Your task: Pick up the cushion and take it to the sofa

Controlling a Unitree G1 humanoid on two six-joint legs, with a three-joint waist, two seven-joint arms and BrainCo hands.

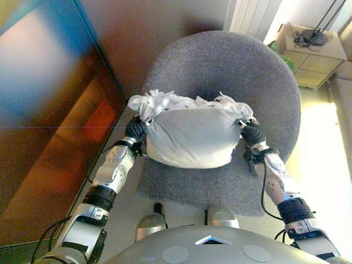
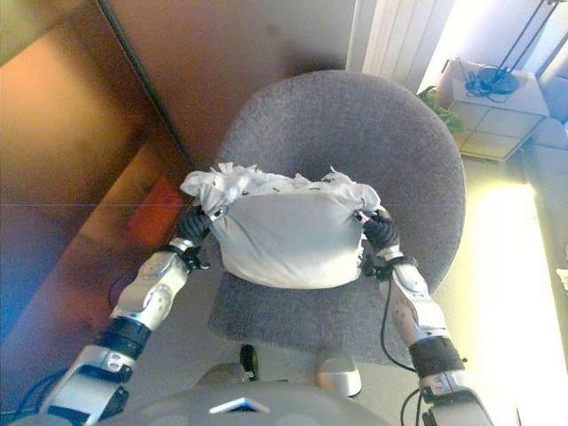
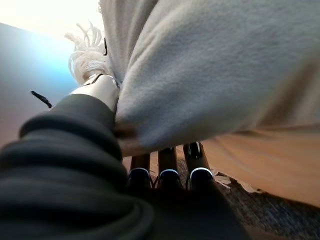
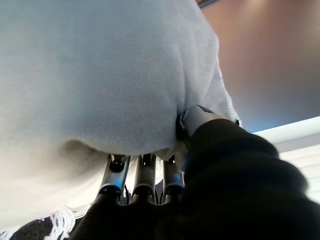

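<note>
Gripping the cushion (image 1: 190, 137) from both ends, the two hands hold it at frame centre, over the seat of the grey upholstered sofa (image 1: 236, 66). The left hand (image 1: 135, 129) clamps the cushion's left end: in the left wrist view its fingers (image 3: 170, 165) curl beneath the fabric and its thumb (image 3: 97, 90) bears on the side, by the fringe. The right hand (image 1: 252, 133) clamps the right end likewise, with fingers (image 4: 142, 177) tucked under and thumb (image 4: 200, 117) pressed into the cover.

The cushion is pale grey with a white fringe (image 1: 165, 102) along its far edge. Its long axis runs left to right across the frame, spanning the gap between the two hands, so each hand sits at one short end and neither is nearer. It appears to be lifted clear of the seat (contact underneath cannot be confirmed from the head views).

The sofa can be identified in both head views. A light wooden cabinet (image 1: 316, 58) stands at the upper right; a brown panel fills the upper left.

No brand, label or legible writing appears on the cushion or sofa.
</note>
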